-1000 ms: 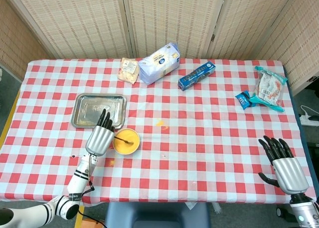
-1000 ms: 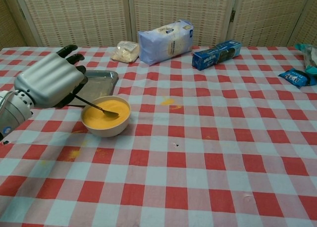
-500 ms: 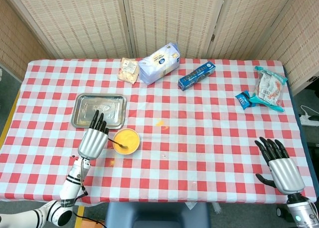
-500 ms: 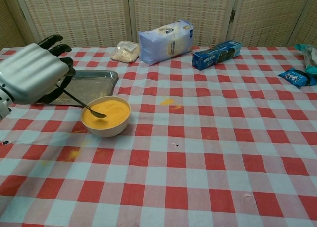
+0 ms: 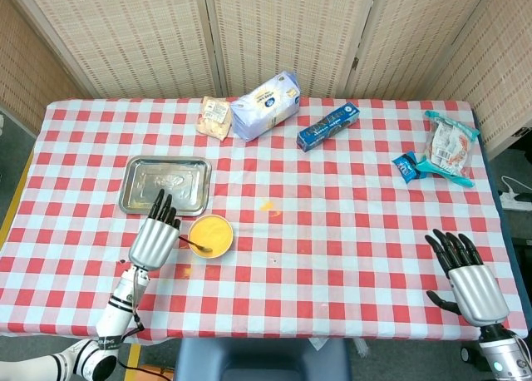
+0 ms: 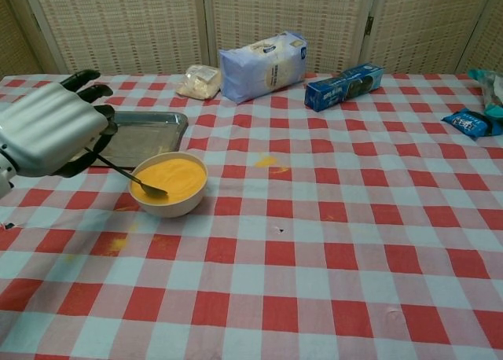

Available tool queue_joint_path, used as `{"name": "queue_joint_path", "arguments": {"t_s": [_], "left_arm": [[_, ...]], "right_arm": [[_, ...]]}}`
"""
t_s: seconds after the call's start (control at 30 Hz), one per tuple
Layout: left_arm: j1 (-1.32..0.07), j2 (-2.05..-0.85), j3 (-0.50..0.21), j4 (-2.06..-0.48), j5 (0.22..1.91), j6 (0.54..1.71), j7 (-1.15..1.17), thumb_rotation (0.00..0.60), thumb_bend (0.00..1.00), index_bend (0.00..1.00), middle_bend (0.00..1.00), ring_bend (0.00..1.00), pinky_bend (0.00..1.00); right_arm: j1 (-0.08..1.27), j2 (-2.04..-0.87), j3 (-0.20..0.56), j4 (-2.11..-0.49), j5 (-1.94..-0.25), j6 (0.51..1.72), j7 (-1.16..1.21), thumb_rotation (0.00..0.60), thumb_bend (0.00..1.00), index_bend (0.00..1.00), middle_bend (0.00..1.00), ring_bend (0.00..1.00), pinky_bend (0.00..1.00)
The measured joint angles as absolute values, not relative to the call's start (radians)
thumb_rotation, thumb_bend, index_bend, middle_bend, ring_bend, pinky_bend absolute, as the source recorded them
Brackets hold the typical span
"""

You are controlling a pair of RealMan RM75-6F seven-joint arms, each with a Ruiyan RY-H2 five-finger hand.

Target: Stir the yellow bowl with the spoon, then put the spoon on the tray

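The yellow bowl (image 5: 210, 235) (image 6: 168, 184) holds orange-yellow batter and stands just below the metal tray (image 5: 136, 200) (image 6: 170, 125). My left hand (image 5: 153, 236) (image 6: 49, 130) holds the dark spoon (image 6: 130, 177) (image 5: 192, 243) by its handle, left of the bowl. The spoon's bowl end dips into the batter at the bowl's left side. My right hand (image 5: 467, 276) hovers open, fingers spread, over the table's near right corner, far from the bowl, and appears only in the head view.
Along the far side lie a small snack packet (image 5: 215, 116), a white-blue bag (image 5: 266, 103) and a blue box (image 5: 327, 125). Blue and clear snack packs (image 5: 440, 155) sit at the far right. A yellow spill (image 5: 266, 205) marks the cloth right of the bowl.
My left hand has drawn back left and toward the near edge, dragging the spoon tip from the bowl's middle to its left side. The right hand has slid slightly nearer.
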State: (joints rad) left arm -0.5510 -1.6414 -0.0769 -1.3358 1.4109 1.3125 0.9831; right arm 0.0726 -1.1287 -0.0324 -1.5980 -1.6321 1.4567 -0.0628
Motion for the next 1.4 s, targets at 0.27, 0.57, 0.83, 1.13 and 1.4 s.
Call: {"name": "queue_joint_path", "arguments": {"t_s": [0.27, 0.57, 0.83, 1.13, 1.4], "left_arm": [[-0.567, -1.673, -0.083, -1.293, 1.41, 1.285, 0.981, 0.6, 0.91, 0.82, 0.34, 0.1, 0.0], [-0.596, -1.723, -0.122, -1.202, 1.391, 1.26, 0.956, 0.6, 0.91, 0.82, 0.35, 0.1, 0.0], [-0.619, -1.759, -0.155, -1.139, 1.364, 1.245, 0.931, 0.6, 0.9, 0.82, 0.35, 0.1, 0.0], [-0.623, -1.738, -0.18, -1.18, 1.353, 1.266, 0.916, 0.6, 0.91, 0.82, 0.35, 0.11, 0.0], [-0.614, -1.699, -0.163, -1.251, 1.333, 1.25, 0.951, 0.6, 0.9, 0.82, 0.36, 0.11, 0.0]], "right_arm": [[0.073, -1.129, -0.031, -1.595, -1.624, 1.452, -0.063, 0.6, 0.08, 0.0, 0.0, 0.0, 0.0], [0.076, -1.131, -0.022, -1.591, -1.605, 1.444, -0.064, 0.6, 0.08, 0.0, 0.0, 0.0, 0.0], [0.081, -1.133, -0.018, -1.588, -1.591, 1.43, -0.067, 0.6, 0.08, 0.0, 0.0, 0.0, 0.0], [0.083, -1.133, -0.02, -1.592, -1.592, 1.428, -0.07, 0.6, 0.08, 0.0, 0.0, 0.0, 0.0], [0.081, -1.131, -0.022, -1.593, -1.597, 1.432, -0.065, 0.6, 0.08, 0.0, 0.0, 0.0, 0.0]]}}
